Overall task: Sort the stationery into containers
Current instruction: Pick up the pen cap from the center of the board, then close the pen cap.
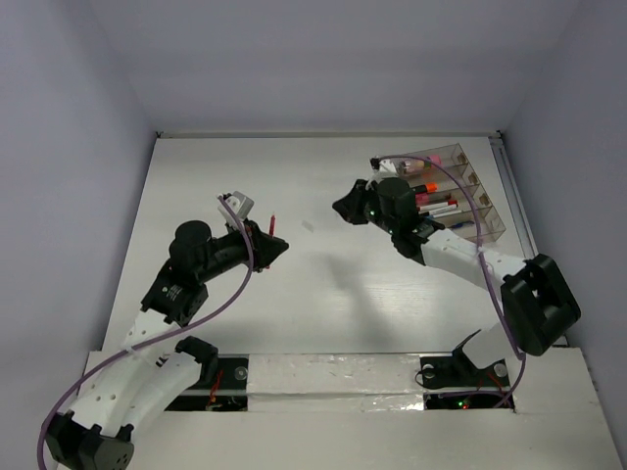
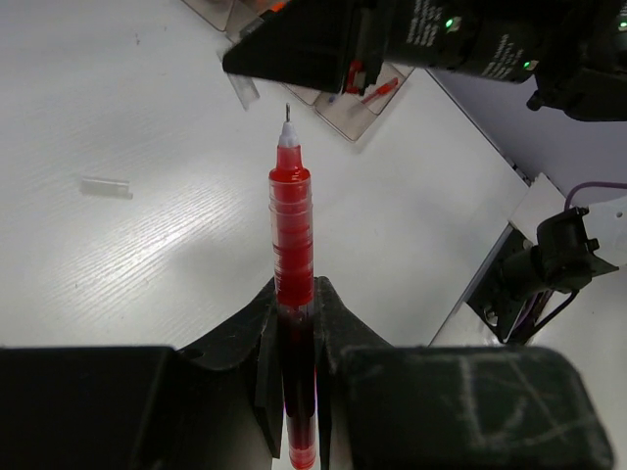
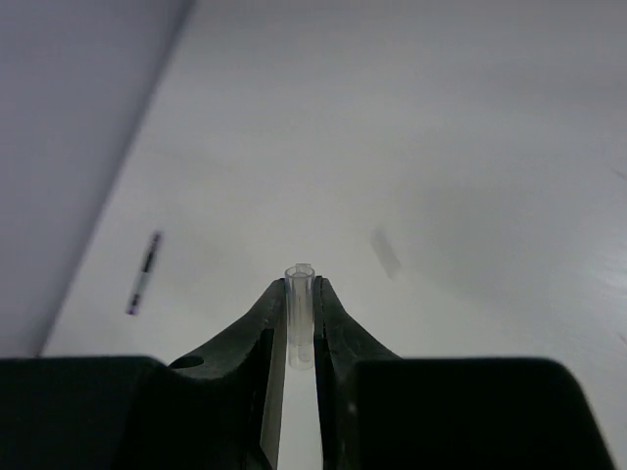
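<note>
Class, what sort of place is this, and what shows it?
Probably a robot lab test cell: a white table boxed in by plain walls, a left arm and right arm bolted at its near edge, and a clear organiser holding pens.

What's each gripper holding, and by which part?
Left gripper: red pen, gripped on its rear barrel, tip pointing away. Right gripper: small clear tube, pinched across its sides, its open end poking out.
</note>
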Robot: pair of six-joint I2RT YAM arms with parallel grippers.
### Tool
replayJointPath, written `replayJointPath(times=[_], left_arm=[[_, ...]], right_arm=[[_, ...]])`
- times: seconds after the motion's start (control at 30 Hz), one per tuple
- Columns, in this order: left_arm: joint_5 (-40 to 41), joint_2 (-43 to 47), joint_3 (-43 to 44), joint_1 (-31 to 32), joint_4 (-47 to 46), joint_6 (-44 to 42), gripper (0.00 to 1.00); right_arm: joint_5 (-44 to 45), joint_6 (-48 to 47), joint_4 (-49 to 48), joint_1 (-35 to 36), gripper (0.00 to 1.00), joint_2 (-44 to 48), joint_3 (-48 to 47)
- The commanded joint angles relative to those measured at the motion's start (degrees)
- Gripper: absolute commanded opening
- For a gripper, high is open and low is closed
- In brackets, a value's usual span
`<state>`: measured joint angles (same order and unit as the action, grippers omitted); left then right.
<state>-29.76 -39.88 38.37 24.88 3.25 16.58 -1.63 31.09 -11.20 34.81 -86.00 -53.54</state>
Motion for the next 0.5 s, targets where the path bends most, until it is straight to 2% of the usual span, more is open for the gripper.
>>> replayJointPath(times=[0.0,0.13,0.33,0.47], left_arm=[[-2.7,-0.6,1.5,-0.6,-2.9,-0.4,0.00],[-3.3,-1.6,1.6,-0.6,-2.9,-0.4,0.00],[-4.1,-2.9,1.6,-1.1,-2.9,-0.1,0.00],[-4.4,-2.9,1.5,-1.7,-2.9,0.4,0.00]], right_arm=[[-6.7,3.8,-19.9,2.9,0.00,1.6,-1.8],[-8.0,7.8,-34.2,5.4,0.00,-0.3,-2.3],[-7.4,12.2,-44.8,8.9,0.00,-2.5,-4.5],[-7.2,13.2,-48.4,10.4,0.00,-3.5,-5.2]])
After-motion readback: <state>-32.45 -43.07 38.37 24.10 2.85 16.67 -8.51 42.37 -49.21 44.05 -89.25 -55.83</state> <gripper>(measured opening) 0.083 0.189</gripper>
